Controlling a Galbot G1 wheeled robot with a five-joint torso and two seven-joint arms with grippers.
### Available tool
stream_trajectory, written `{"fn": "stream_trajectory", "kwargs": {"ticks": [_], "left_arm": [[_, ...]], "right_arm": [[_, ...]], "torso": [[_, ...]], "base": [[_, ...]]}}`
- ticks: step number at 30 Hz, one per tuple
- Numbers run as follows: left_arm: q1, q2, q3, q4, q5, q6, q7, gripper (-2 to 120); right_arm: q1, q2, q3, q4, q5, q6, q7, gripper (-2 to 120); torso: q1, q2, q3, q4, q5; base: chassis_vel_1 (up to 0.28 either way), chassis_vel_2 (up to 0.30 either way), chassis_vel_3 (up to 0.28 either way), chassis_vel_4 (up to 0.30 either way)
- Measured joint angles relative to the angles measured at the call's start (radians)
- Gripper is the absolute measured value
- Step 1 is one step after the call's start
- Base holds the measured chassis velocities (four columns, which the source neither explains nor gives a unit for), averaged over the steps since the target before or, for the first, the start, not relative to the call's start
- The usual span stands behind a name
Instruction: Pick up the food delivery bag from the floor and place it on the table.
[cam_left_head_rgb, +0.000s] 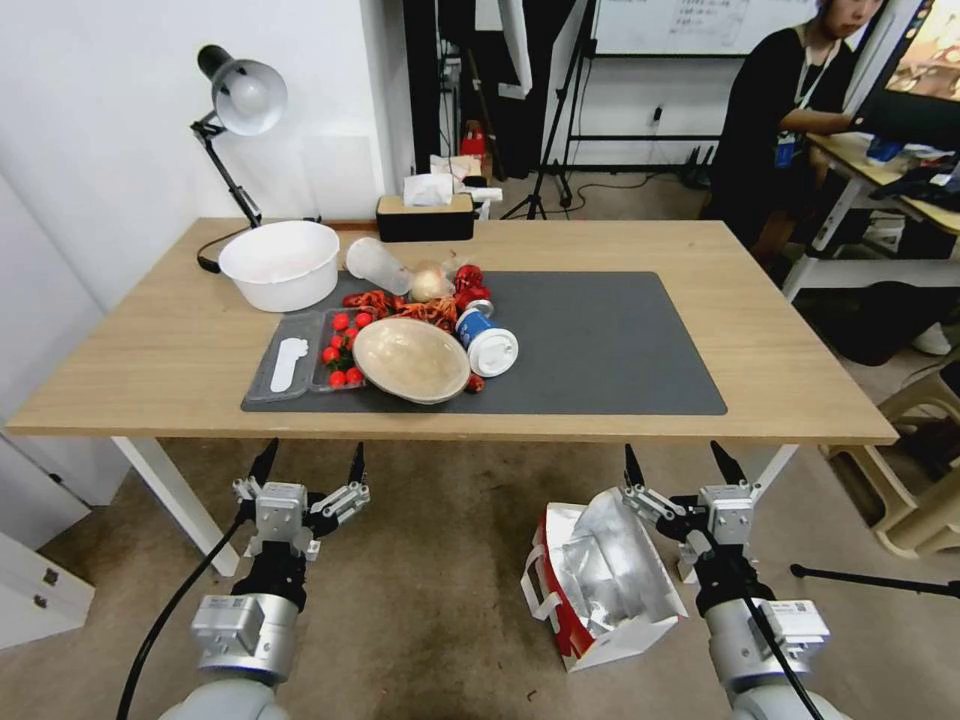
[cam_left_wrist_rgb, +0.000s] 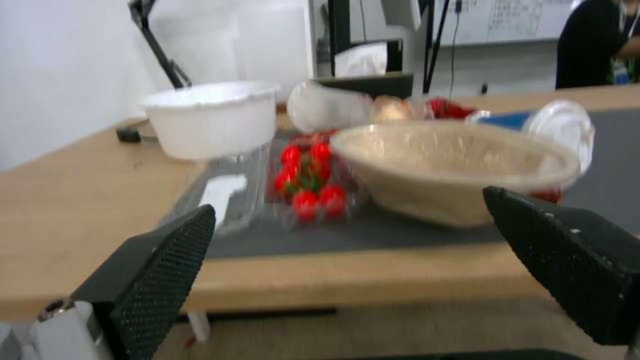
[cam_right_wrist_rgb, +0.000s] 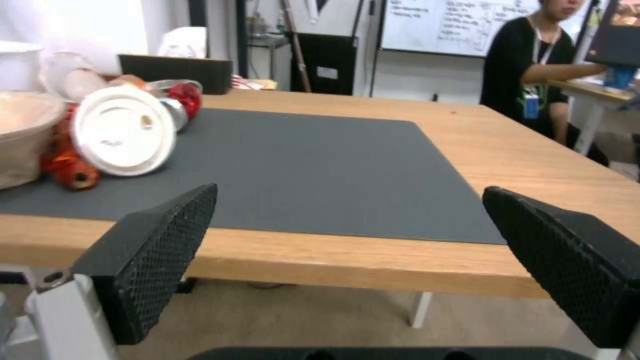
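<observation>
The food delivery bag (cam_left_head_rgb: 600, 590), white with red sides and silver foil lining, stands upright on the floor in front of the table (cam_left_head_rgb: 760, 340), just left of my right arm. My right gripper (cam_left_head_rgb: 678, 465) hovers open just above and right of the bag's top, level with the table's front edge. Over on the left, my left gripper (cam_left_head_rgb: 308, 465) is open too, holding nothing, in front of the table edge. The dark grey mat (cam_right_wrist_rgb: 320, 165) shows between the right gripper's fingers (cam_right_wrist_rgb: 160, 250). The left wrist view faces the table edge past its fingers (cam_left_wrist_rgb: 160, 260).
On the mat's left half lie a beige bowl (cam_left_head_rgb: 412, 358), a blue cup with white lid (cam_left_head_rgb: 488, 344) and a tray of cherry tomatoes (cam_left_head_rgb: 335, 350), with a white bowl (cam_left_head_rgb: 280, 263) at the mat's back left corner. A lamp (cam_left_head_rgb: 235, 100) and tissue box (cam_left_head_rgb: 425, 212) stand at the back. A white table leg (cam_left_head_rgb: 175, 495) stands left of my left arm.
</observation>
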Motion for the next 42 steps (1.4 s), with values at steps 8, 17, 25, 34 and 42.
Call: {"fn": "stream_trajectory", "kwargs": {"ticks": [8,17,25,34,42], "left_arm": [[-0.036,-0.007,-0.004,-0.012,-0.071,0.059,-0.001,100],[-0.071,-0.011,-0.009,-0.016,-0.120,0.087,-0.001,100],[-0.095,-0.016,-0.055,-0.002,-0.253,0.114,0.037,100],[-0.087,-0.019,-0.059,0.016,-0.260,0.084,0.054,100],[-0.086,-0.018,-0.060,0.018,-0.260,0.084,0.052,100]], "right_arm": [[0.046,-0.006,0.075,0.048,0.066,-0.119,0.004,100],[0.064,-0.009,0.105,0.062,0.089,-0.153,0.003,100],[0.142,-0.025,0.245,0.156,0.226,-0.391,0.010,100],[0.135,-0.049,0.244,0.148,0.231,-0.383,0.013,100],[0.135,-0.048,0.239,0.142,0.227,-0.376,0.013,100]], "torso": [[0.000,0.000,0.000,0.0002,0.0000],[0.000,0.000,0.000,0.0003,0.0000],[0.000,0.000,0.000,-0.0001,-0.0001],[0.000,0.000,0.000,-0.0001,0.0000],[-0.007,-0.015,-0.008,-0.0002,0.0000]], "base": [[0.000,0.000,0.000,0.000],[0.000,0.000,0.000,0.000],[0.000,0.000,0.000,0.000],[0.000,0.000,0.000,0.000],[0.000,0.000,0.000,0.000]]}}
